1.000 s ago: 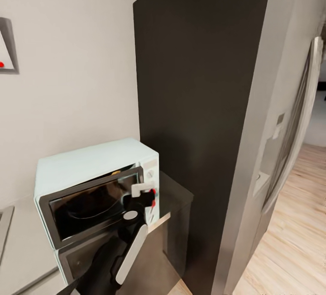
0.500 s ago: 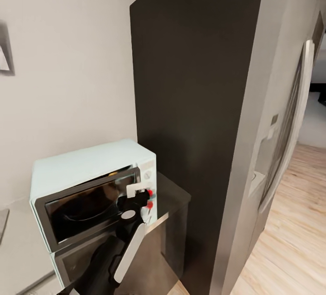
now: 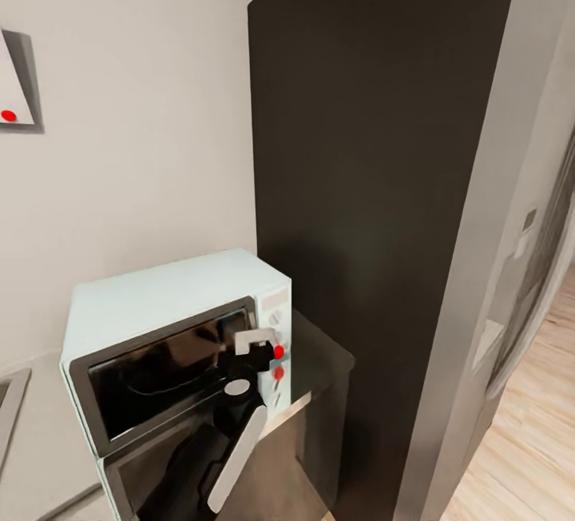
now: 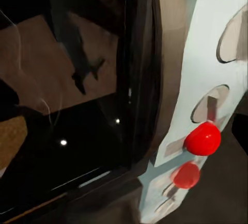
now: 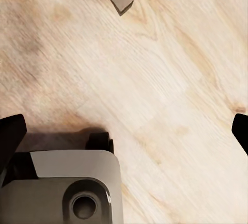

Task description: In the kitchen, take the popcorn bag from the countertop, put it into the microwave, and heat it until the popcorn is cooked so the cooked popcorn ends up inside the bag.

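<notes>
The mint-blue microwave (image 3: 160,297) stands on the grey countertop (image 3: 315,369) with its dark glass door shut. My left gripper (image 3: 267,353) is at its white knob panel (image 3: 275,321), below the upper knob. In the left wrist view the door's edge (image 4: 137,79) and the panel (image 4: 206,59) are very close, with a red round spot (image 4: 203,138) under the lower knob (image 4: 211,105). The left gripper (image 4: 124,131) looks open. A tan-orange patch (image 4: 10,139) shows by the glass; I cannot tell whether it is the popcorn bag. My right gripper (image 5: 124,131) hangs open over the floor.
A tall dark unit (image 3: 375,185) rises right beside the microwave. Pale wood floor (image 3: 527,465) lies to its right. A corner of the white hood (image 3: 16,81) shows on the grey wall. My grey base (image 5: 62,188) sits under the right gripper.
The head view swung a little right, then back left. My left gripper has stayed at the microwave's panel, and the door has gone from slightly open to shut.
</notes>
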